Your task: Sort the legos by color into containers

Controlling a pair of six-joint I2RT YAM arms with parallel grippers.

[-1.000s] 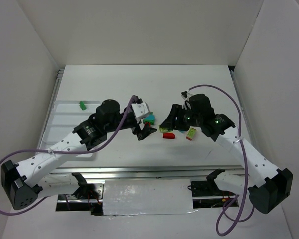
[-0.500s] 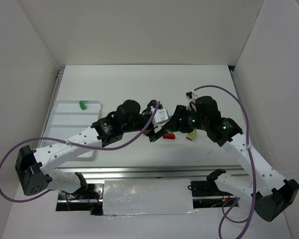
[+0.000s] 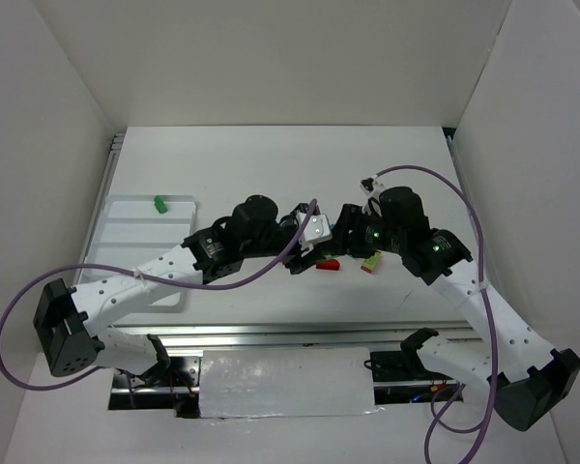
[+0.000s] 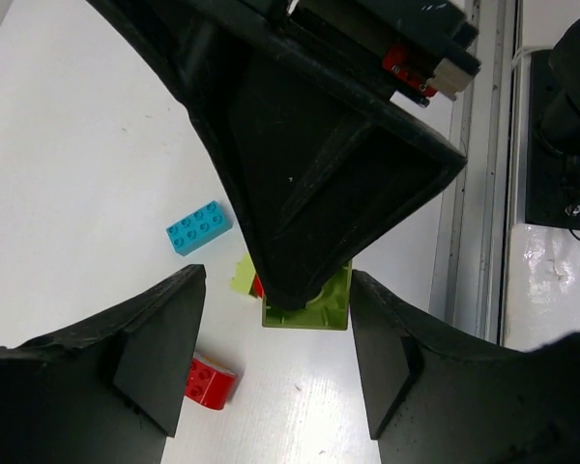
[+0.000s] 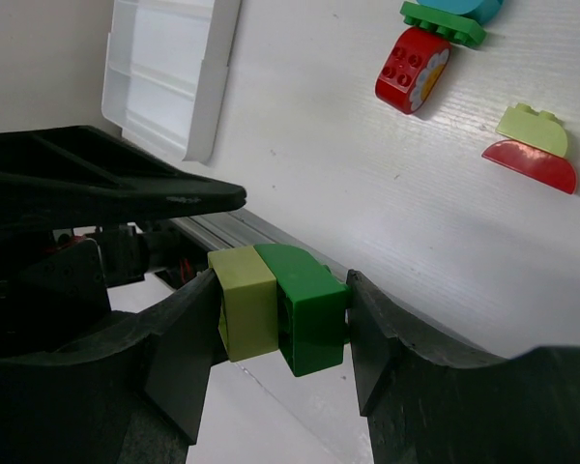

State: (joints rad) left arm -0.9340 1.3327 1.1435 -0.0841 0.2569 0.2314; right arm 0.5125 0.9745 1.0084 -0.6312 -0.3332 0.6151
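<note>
lego pair, lime-and-green, clamped in right fingers; left fingers part-open flanking it; a skewed squeeze could pop it loose.

A white table bears a tray and loose legos.

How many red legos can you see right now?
2. One rounded red brick lies loose on the table; one red half-disc is joined to a lime piece. More may be hidden.
</note>
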